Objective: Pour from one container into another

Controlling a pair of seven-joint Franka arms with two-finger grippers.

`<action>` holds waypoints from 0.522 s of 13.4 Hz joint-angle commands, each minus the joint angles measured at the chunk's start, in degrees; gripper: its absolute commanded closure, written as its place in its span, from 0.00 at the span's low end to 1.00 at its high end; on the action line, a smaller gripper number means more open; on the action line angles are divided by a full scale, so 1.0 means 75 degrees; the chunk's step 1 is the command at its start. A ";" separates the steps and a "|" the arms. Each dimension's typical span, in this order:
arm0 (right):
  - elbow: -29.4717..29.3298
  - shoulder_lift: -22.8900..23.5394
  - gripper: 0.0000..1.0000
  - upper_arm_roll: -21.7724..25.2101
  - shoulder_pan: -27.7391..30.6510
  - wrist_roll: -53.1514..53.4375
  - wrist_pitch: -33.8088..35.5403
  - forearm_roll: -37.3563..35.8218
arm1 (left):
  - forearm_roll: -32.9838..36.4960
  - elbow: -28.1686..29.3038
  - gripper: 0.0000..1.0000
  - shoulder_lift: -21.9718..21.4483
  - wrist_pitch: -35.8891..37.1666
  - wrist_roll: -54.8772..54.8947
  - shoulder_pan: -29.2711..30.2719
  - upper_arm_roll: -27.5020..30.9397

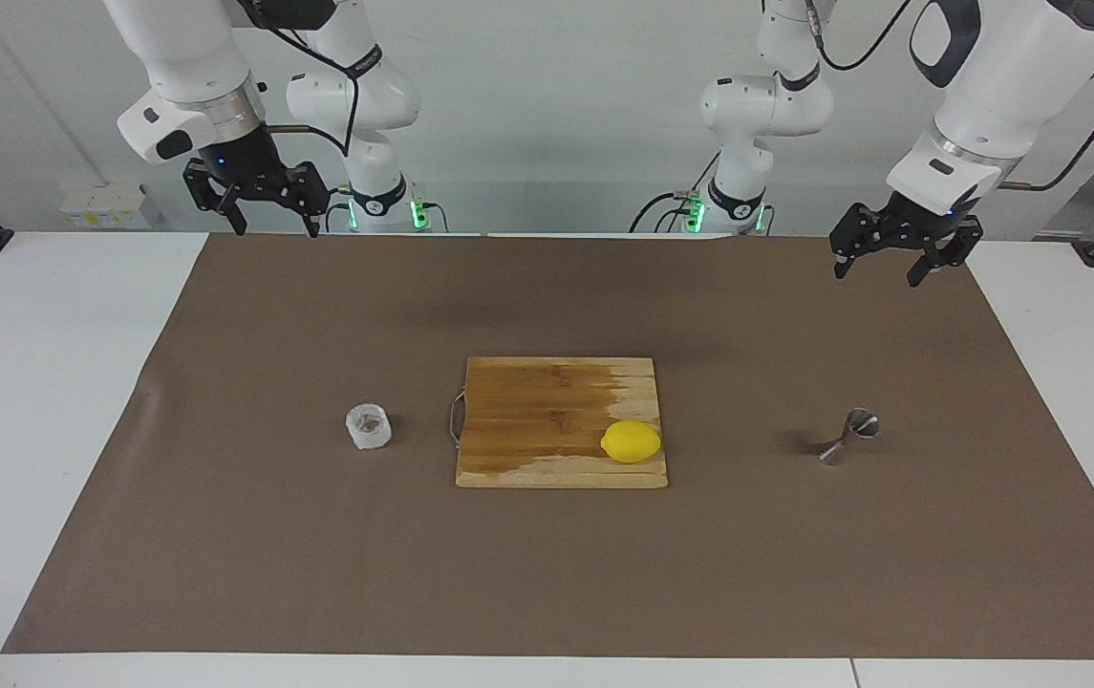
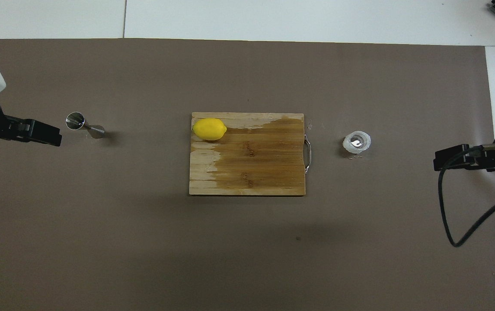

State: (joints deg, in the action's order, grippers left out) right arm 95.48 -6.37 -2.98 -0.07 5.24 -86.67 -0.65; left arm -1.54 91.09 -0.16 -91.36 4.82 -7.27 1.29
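**Both tools raised and empty, cup and jigger apart on the bench**

The translucent whitish cup [image 1: 369, 426] stands upright on the brown mat [image 1: 547, 573] that covers most of the white bench [image 1: 50, 401], toward the right arm's end. Its round rim faces up, and something small and shiny shows at its bottom in the overhead view. It sits just beside the metal handle [image 1: 454, 421] of the wooden cutting board [image 1: 547, 411], apart from it.

The steel jigger [image 1: 849, 436] stands on the mat toward the left arm's end, well apart from the board. Its hourglass shape is plain, with one open cone showing its mouth; whether it stands quite straight cannot be told.

A yellow lemon [image 1: 631, 441] lies on the board at the corner farthest from the robots, on the jigger's side. Much of the board is darker, as if wet, while a paler strip runs along the edge by the lemon.

The left tool [image 1: 884, 262] hangs in the air over the mat, at the jigger's end; its fingers are spread and hold nothing. The right tool [image 1: 263, 214] hangs over the mat at the cup's end, also spread and empty. Neither touches anything.
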 commanded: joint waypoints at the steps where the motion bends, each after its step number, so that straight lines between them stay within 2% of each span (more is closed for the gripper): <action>1: 0.0089 -0.0123 0.00 -0.0036 0.0080 0.0075 0.0048 0.0098 | -0.0064 0.0170 0.00 -0.0177 0.0017 -0.0104 0.0009 0.0120; 5: 0.0089 -0.0123 0.00 -0.0036 0.0091 0.0075 0.0048 0.0098 | -0.0076 0.0404 0.00 -0.0212 -0.0311 -0.0655 0.0277 0.0132; 7: 0.0089 -0.0123 0.00 -0.0036 0.0091 0.0075 0.0048 0.0098 | -0.0413 0.0393 0.00 -0.0061 -0.0335 -0.0748 0.0593 0.0132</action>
State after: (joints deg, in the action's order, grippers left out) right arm 95.48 -6.37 -2.98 -0.07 5.24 -86.67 -0.65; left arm -2.09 92.15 -0.18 -92.22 0.35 -5.19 2.29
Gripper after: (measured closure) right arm 0.000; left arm 0.000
